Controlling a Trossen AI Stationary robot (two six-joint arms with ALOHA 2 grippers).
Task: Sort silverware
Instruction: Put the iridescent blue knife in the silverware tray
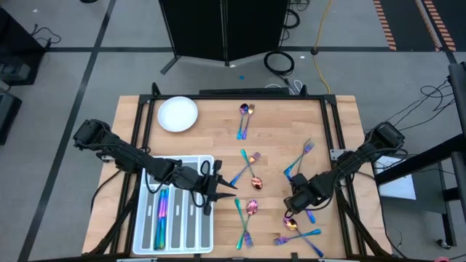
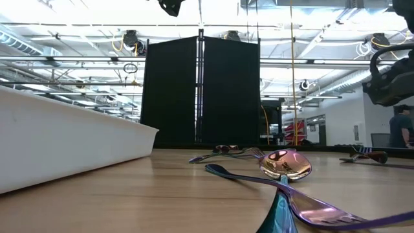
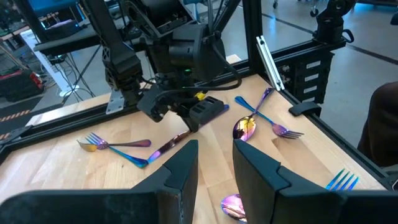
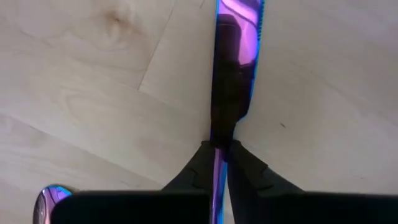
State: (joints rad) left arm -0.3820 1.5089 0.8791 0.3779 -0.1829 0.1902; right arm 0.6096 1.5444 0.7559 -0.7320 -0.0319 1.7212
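Iridescent silverware (image 1: 248,161) scattered over the wooden table (image 1: 218,142): spoon and fork near the far edge, crossed pieces in the middle, more forks and spoons toward the right and near edges. Already lying in the compartment tray (image 1: 175,244) at the left near corner: a couple of rainbow pieces (image 1: 162,211), lengthwise in the left slots. White round plate (image 1: 178,114) at the far left corner, apart from everything else.

Right gripper (image 1: 296,201) down at the table on the right side, among the forks and spoons there. Fingers (image 4: 245,165) pinched tight on the slim purple-blue knife (image 4: 235,56), blade lying flat on the wood and running straight out from between the tips; gripper's dark reflection visible in the blade. Rounded spoon bowl (image 4: 51,194) just beside, at the edge of that wrist view.

Left gripper (image 1: 218,191) just beside the tray's right rim, pointing toward the table's middle. Fingers (image 3: 180,168) partly apart, nothing between them.

From table height: tray wall (image 2: 65,152) on the left, spoon bowl (image 2: 285,164) propped on a crossed handle close by, dark screen behind the table.
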